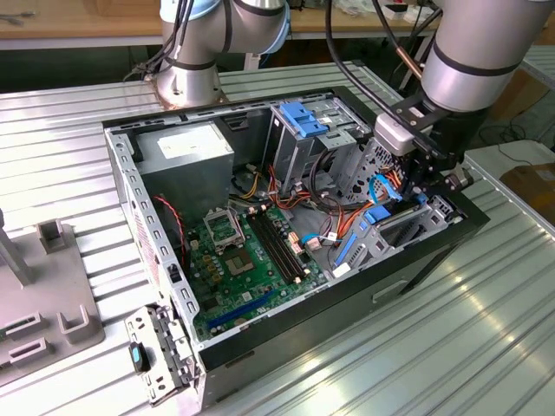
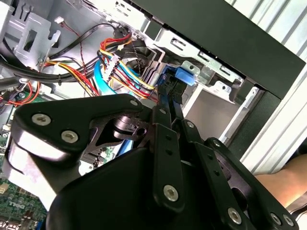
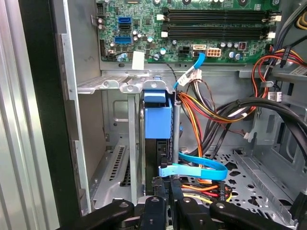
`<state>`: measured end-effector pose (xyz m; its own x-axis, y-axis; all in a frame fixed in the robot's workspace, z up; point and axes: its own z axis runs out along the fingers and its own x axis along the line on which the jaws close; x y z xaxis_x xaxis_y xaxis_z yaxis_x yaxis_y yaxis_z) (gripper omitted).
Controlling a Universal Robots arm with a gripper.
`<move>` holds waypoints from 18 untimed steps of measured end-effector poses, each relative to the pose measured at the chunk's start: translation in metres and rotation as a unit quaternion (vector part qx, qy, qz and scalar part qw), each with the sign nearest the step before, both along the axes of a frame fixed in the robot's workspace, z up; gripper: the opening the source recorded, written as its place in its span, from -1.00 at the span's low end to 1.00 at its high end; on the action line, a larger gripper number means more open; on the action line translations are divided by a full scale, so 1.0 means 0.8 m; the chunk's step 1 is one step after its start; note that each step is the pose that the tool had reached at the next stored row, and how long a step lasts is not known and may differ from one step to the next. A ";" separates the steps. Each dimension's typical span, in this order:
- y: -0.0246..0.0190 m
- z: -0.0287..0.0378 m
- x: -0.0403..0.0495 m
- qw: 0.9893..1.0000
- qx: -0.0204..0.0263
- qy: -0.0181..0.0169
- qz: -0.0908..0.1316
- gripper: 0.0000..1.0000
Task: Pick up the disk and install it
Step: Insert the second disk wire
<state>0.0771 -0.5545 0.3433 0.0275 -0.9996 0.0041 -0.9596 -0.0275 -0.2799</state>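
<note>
The disk [image 3: 157,117], a dark body in a bright blue carrier, stands on edge in the metal drive bay [image 3: 112,85] at the front corner of the open computer case [image 1: 416,269]. In the exterior view the blue of the disk [image 1: 378,216] shows just below my gripper [image 1: 414,195], which reaches down into that corner from the exterior view's right. My black fingers close together on the disk's near edge in both wrist views; the gripper [image 3: 168,194] [image 2: 168,98] is shut on it, with the blue end of the disk [image 2: 184,76] past the fingertips.
A flat blue data cable [image 3: 201,167] and a bundle of coloured power wires [image 3: 216,110] lie right beside the bay. The motherboard [image 1: 251,251], a grey power supply [image 1: 186,147] and a drive cage with a blue latch [image 1: 303,117] fill the case. A grey fixture [image 1: 43,295] sits at the exterior view's left.
</note>
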 end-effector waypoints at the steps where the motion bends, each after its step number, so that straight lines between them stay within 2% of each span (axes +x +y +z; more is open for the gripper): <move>1: -0.0005 0.0000 0.000 1.000 0.000 0.000 0.000 -0.68; 6: -0.0031 0.0001 0.001 1.000 0.000 0.000 -0.001 -0.68; 9: -0.0032 0.0001 0.000 1.000 0.000 0.000 -0.001 -0.68; 12: -0.0032 0.0000 -0.001 1.000 0.003 0.000 0.000 -0.68; 18: -0.0038 -0.0008 -0.001 1.000 0.003 0.000 -0.001 -0.68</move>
<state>0.0765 -0.5575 0.3427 0.0263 -0.9997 -0.0027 -0.9597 -0.0245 -0.2801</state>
